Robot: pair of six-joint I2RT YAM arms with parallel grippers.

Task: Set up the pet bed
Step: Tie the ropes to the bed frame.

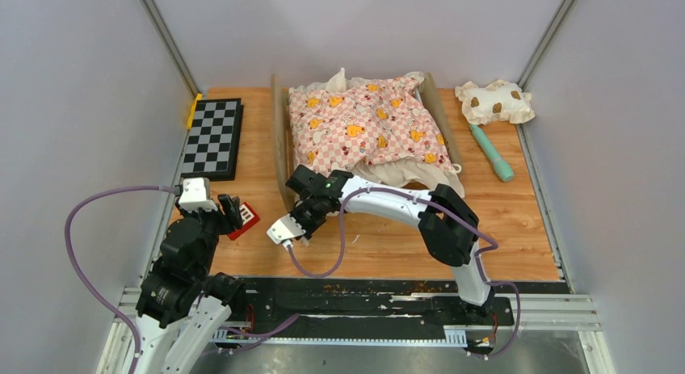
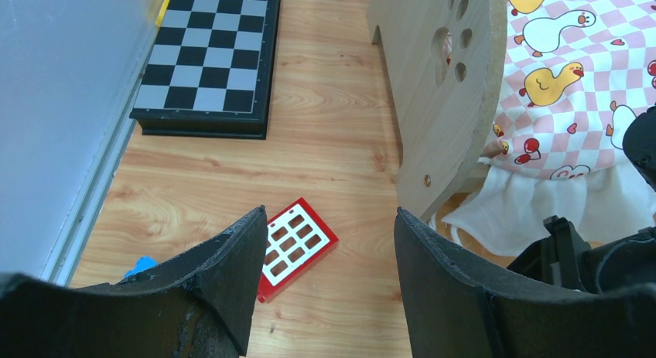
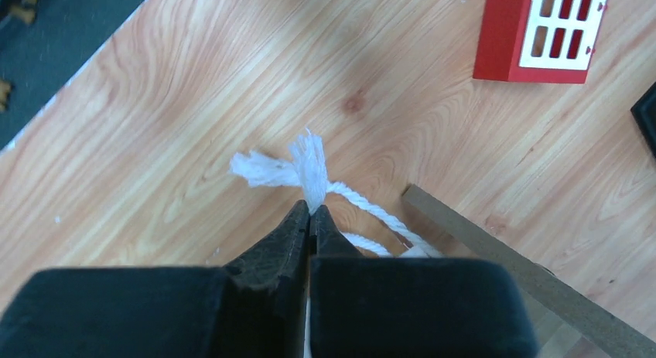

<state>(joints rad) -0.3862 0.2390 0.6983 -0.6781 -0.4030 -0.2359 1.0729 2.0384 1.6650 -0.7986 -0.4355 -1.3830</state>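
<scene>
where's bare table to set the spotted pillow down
Widest bare wood: front right, between teal stick, right arm and table edge. Narrower strip between chessboard and pet bed. Crowded front left: red grid block, left gripper, right gripper shut on white cord.

Pale-grey walls [image 1: 73, 107] box in a wood-grain table [image 1: 380, 246] on three sides, a metal rail [image 1: 557, 305] edging its near side.

table [image 1: 517, 220] (wood-grain) | on it — chessboard [image 1: 212, 136]; red tile [image 1: 245, 219]; pet bed [image 2: 421, 80]; spotted pillow [image 1: 494, 102]; teal stick [image 1: 491, 152]
</scene>
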